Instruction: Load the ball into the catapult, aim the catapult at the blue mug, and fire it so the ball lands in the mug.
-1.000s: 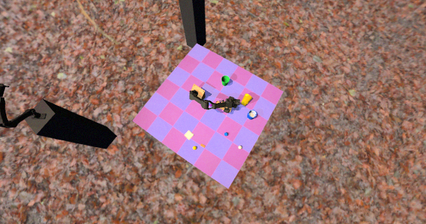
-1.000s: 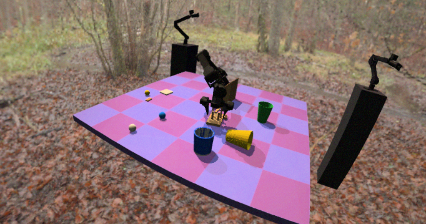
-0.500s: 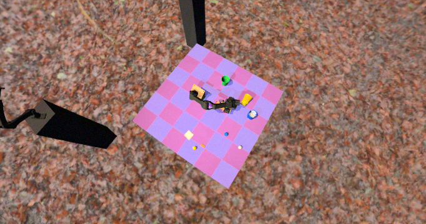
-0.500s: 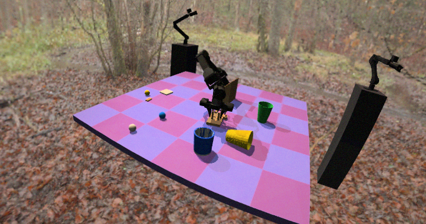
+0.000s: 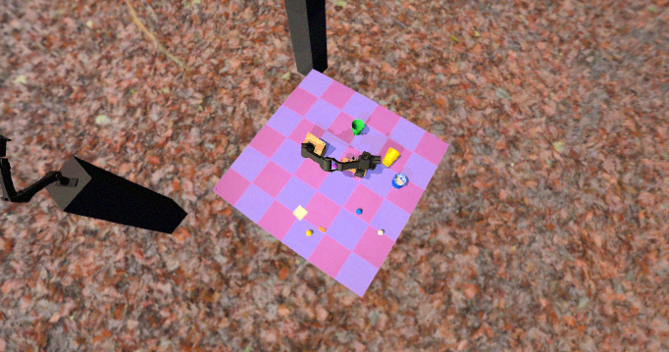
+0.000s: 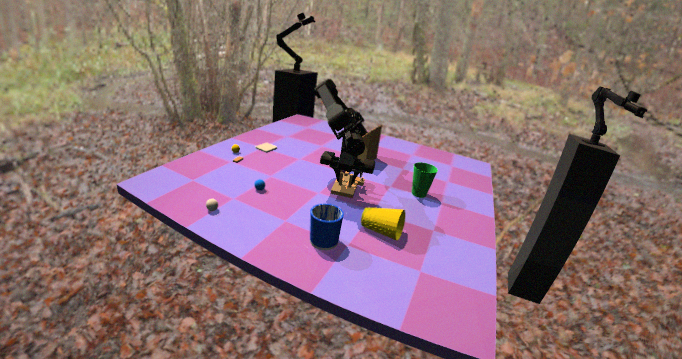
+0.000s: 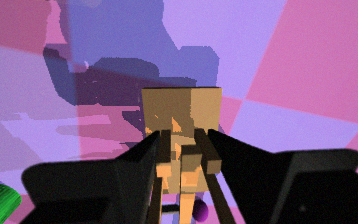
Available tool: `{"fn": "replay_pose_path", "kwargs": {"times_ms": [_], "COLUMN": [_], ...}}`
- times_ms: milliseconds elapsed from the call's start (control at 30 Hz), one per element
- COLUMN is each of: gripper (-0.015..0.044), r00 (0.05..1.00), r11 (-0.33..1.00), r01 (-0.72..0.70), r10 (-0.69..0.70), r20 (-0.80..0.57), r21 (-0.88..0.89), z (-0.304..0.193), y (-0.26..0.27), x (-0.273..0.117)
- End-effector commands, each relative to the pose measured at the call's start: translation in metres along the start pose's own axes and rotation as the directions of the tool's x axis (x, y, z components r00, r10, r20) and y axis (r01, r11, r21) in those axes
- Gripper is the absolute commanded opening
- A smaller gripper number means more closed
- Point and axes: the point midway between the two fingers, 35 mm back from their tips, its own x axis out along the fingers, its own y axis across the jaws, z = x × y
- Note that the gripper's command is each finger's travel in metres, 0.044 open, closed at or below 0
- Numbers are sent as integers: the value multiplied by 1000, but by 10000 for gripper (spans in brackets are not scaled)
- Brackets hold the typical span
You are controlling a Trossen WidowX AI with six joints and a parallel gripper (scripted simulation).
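Observation:
The wooden catapult stands on the checkered table, its base towards the top of the wrist view. My gripper points down over it and is shut on the catapult's upright side rails, fingers on both outer sides. The blue mug stands upright, mouth up, a short way beyond the catapult. A purple ball shows partly beside the catapult's arm; whether it rests in a holder is hidden. The catapult's far end is hidden below the wrist view's edge.
A yellow cup lies on its side near the mug. A green cup stands upright. A wooden board stands behind the arm. Blue, cream and yellow balls lie apart.

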Motion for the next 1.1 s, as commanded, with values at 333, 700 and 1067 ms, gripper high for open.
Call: {"fn": "replay_pose_path", "kwargs": {"times_ms": [333,700,1067], "gripper": [0,0,0], "r00": [999,999,999], "r11": [1000,1000,1000], "r01": [-10,-8,-5], "r10": [9,8,5], "r20": [37,38,39], "r21": [5,2,-1], "z": [6,7,7], "y": [3,3,3], "x": [-19,0,18]}}
